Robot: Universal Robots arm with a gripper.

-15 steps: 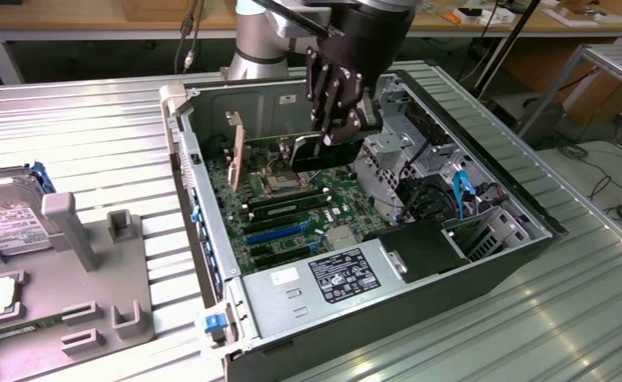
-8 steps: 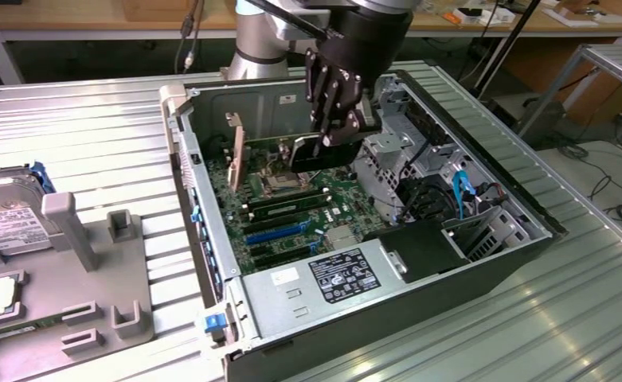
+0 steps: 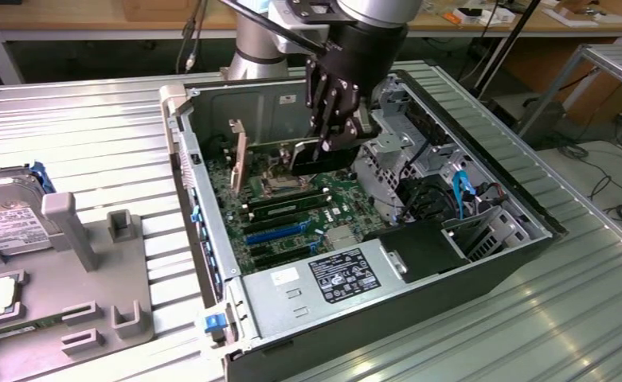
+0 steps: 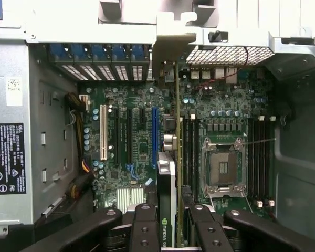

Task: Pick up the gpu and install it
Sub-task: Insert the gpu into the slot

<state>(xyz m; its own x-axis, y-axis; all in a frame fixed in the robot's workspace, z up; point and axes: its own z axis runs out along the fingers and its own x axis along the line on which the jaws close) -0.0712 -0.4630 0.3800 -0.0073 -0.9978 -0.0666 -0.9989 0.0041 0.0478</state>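
Observation:
My gripper (image 3: 330,145) reaches down into the open computer case (image 3: 199,199) and is opening around the gpu (image 3: 316,159), a flat black card on edge above the motherboard (image 3: 338,199). In the wrist view the gpu (image 4: 167,202) runs edge-on between my fingers (image 4: 147,220), with a green logo on its label. Its silver bracket (image 4: 170,44) points at the case's rear slot openings (image 4: 94,71). The card hangs over the strip between the blue expansion slot (image 4: 155,136) and the bare CPU socket (image 4: 220,168). I cannot tell if it touches a slot.
The power supply (image 3: 332,278) fills the near end of the case, and a drive cage (image 3: 417,135) with cables lines the exterior view's right. A tan upright plate (image 3: 238,155) stands inside. Outside, a grey fixture (image 3: 66,286) holds a hard drive (image 3: 2,215).

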